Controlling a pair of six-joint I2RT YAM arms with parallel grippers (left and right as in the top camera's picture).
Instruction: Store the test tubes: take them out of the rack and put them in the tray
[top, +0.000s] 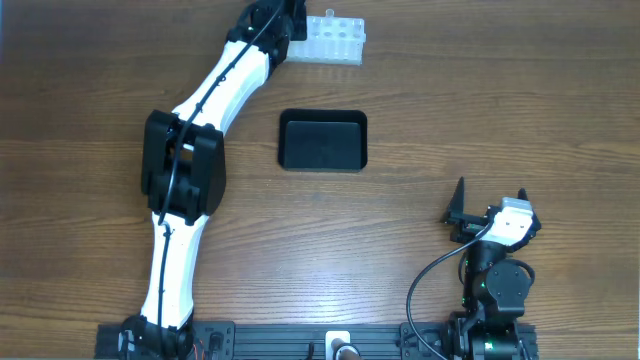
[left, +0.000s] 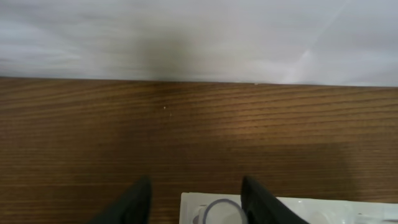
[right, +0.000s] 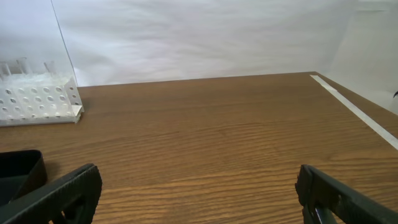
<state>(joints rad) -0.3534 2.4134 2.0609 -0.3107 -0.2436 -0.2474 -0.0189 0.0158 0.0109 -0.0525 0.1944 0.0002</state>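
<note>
The left arm (top: 200, 130) is lying stretched far out from its base, elbow bent, with the left gripper (left: 196, 202) holding its fingers parted. The right arm (top: 495, 280) is sitting folded close above its base, and the right gripper (right: 199, 174) is gaping wide.

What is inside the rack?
A clear tube stands in the white rack, between the left gripper's open fingers. The left arm covers the rack's left end; other slots unclear.
</note>
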